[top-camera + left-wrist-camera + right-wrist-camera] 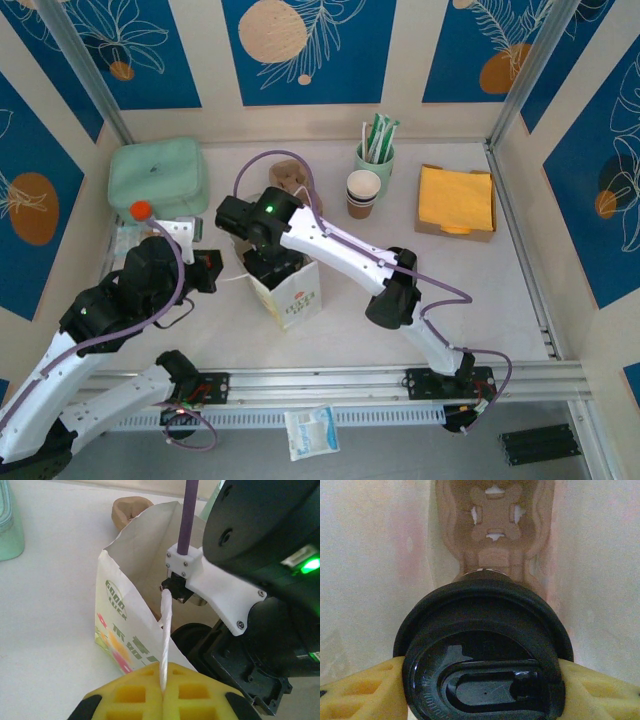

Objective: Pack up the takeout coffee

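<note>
The takeout coffee [485,645] shows its round black lid from above, gripped at both sides by the yellow fingers [360,690] of my right gripper [482,680]. It hangs inside the white paper bag [292,297], whose pale walls surround it. A brown cardboard insert [495,530] lies below it at the bag's bottom. My left gripper [163,692] is shut on the bag's white twisted handle [165,635], just left of the bag [117,625]. In the top view the right wrist [262,215] reaches down into the bag's mouth.
A stack of lidless paper cups [363,192] and a green cup of stirrers [375,150] stand behind. Yellow napkins [456,200] sit at the right. A green pouch [158,177], an orange-capped bottle [140,211] and a brown carrier [290,178] are at the back left.
</note>
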Available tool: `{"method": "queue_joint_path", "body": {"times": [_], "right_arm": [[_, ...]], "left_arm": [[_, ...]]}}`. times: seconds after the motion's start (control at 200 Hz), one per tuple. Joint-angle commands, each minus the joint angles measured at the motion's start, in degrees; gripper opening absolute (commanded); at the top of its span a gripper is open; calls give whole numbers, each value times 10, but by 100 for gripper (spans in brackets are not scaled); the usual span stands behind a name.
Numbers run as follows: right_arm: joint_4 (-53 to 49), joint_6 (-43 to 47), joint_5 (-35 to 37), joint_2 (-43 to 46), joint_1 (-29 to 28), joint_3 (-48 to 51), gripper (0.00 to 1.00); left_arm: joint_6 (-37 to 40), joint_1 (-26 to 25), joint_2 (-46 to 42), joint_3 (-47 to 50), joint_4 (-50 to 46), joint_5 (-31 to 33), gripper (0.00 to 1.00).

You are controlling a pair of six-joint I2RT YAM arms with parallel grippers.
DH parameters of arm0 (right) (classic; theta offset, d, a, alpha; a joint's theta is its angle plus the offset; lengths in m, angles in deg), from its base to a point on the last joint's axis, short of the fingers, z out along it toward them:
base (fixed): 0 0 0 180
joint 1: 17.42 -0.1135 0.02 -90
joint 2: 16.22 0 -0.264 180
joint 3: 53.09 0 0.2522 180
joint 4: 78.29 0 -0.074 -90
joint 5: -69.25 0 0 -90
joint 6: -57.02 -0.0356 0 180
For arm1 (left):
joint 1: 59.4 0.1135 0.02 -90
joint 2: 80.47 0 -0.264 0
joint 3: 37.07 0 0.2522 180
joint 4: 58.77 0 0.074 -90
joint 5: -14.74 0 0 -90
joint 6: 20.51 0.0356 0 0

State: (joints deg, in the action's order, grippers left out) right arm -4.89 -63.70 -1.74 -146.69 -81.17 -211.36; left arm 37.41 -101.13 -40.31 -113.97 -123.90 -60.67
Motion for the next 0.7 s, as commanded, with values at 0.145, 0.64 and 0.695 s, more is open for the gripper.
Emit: {"method": "queue_joint_path", "body": {"times": [0.145,0.64,0.695], "right_arm": [[-23,-15,-20,13,-4,34,58],[-17,-15,-18,21,-5,45,58],[-17,-15,-17,22,-5,44,58]], "left_arm": [[1,4,-7,5,7,-4,0],[-1,4,-7,5,7,-4,0],[-1,4,-7,5,7,-4,0]]}}
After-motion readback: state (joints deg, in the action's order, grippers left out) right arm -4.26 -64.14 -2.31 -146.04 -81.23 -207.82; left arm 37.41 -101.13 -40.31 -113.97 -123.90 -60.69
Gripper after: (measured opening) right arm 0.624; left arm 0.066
